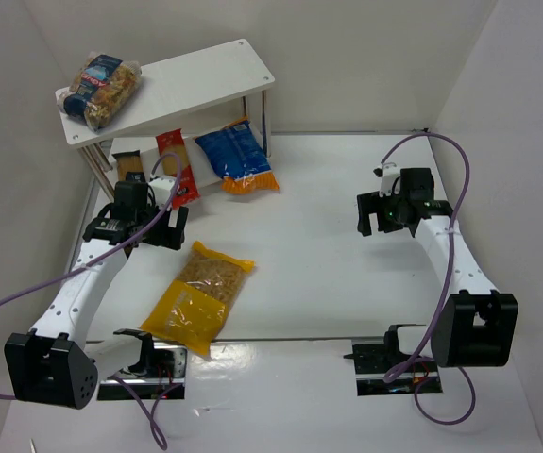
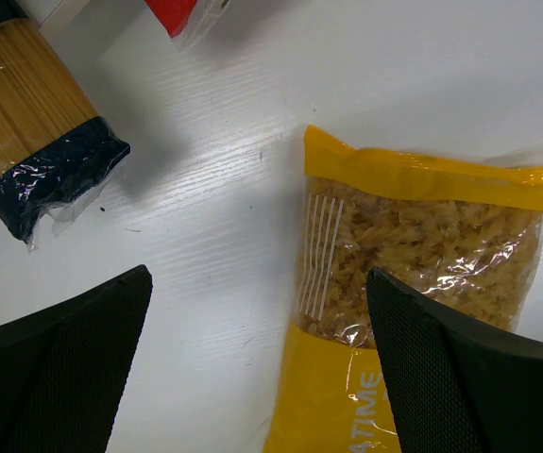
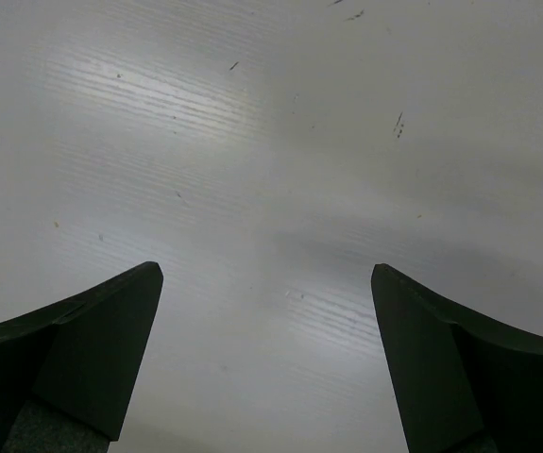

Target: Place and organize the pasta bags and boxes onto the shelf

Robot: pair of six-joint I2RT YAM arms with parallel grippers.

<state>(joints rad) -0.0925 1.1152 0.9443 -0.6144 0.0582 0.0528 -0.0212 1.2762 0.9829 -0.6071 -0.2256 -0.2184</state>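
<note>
The shelf [image 1: 205,71] stands at the far left. A clear bag with a dark-blue label [image 1: 101,87] lies on its top board. Under that board lie the slim tan box [image 1: 127,168], the slim red packet [image 1: 177,165] and the blue-and-orange bag [image 1: 238,156], their near ends sticking out. The large yellow bag [image 1: 198,297] lies flat on the table. My left gripper [image 1: 139,231] is open and empty, well above the table between the tan box [image 2: 35,132] and the yellow bag's top end [image 2: 422,245]. My right gripper [image 1: 384,219] is open and empty over bare table [image 3: 271,189].
White walls close the table in on the left, back and right. The shelf's thin metal posts [image 1: 267,123] stand at its corners. The red packet's corner [image 2: 172,11] shows at the top of the left wrist view.
</note>
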